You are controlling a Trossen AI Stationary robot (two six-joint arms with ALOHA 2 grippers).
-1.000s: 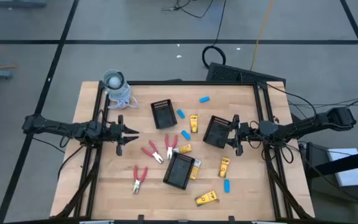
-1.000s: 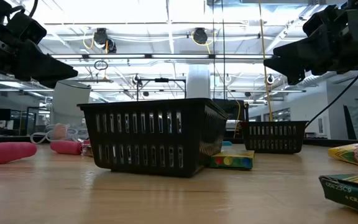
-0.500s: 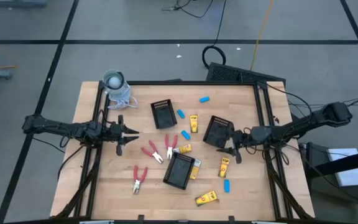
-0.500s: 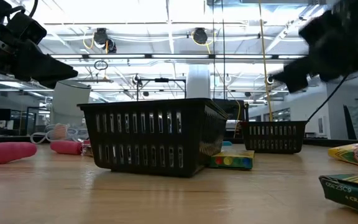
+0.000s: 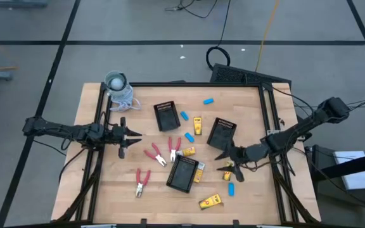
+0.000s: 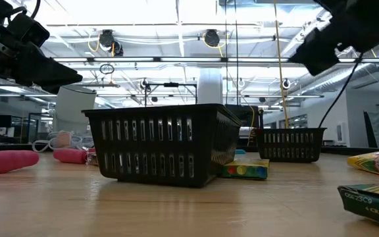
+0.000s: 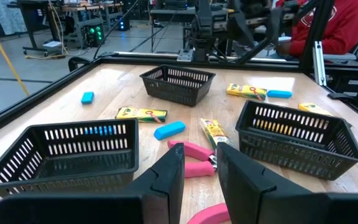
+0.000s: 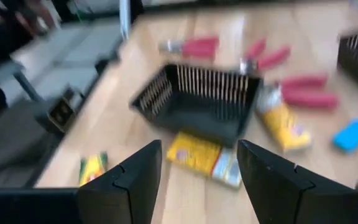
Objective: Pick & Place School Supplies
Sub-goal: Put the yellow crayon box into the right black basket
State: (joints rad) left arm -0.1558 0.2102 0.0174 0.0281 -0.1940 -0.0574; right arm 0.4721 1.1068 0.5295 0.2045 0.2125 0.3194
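Left side first: we see the left gripper [image 5: 134, 134] held above the table's left part, fingers a narrow gap apart in its wrist view and nothing between them. Behind it, at the far left corner, stands a grey-white cup [image 5: 116, 82].

Just right of that gripper lie two red-handled tools [image 5: 156, 154] and [image 5: 173, 147]; a third [image 5: 142, 182] lies nearer the front edge. Three black trays: one [image 5: 166, 115] toward the back, one [image 5: 183, 173] near the front centre, one [image 5: 221, 132] right of centre. None of them holds anything.

Yellow blocks: one [image 5: 197, 125] between the back tray and the right one, one [image 5: 186, 151] beside the centre tray, one [image 5: 210, 202] near the front edge. Light-blue pieces at [image 5: 184, 116], [image 5: 208, 100] and [image 5: 231, 189].

The right gripper [image 5: 229, 158] hangs right of the centre tray, over a yellow block [image 5: 229, 168]. Its fingers stand well apart in its wrist view, empty. That view is blurred.
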